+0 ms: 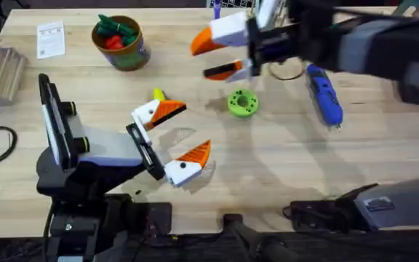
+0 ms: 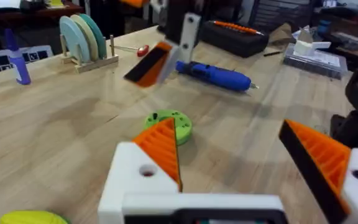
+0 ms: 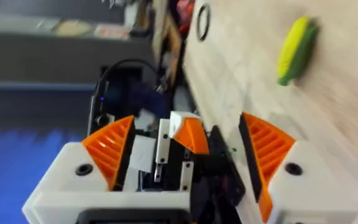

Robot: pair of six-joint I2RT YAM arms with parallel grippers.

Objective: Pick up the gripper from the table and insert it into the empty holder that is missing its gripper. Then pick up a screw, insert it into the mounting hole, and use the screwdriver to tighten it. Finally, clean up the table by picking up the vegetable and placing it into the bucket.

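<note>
Orange pads on both grippers stand spread, empty: left gripper (image 1: 173,138), right gripper (image 1: 220,54). Screw step appears due; the screwdriver (image 1: 324,94) lies untouched. Next move requires locating a screw.

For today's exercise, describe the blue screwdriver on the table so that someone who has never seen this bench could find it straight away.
Start at the wooden table and look to its right half, past the green round disc. The screwdriver lies flat there. It is the only blue, pen-shaped tool, with a thin metal tip.
</note>
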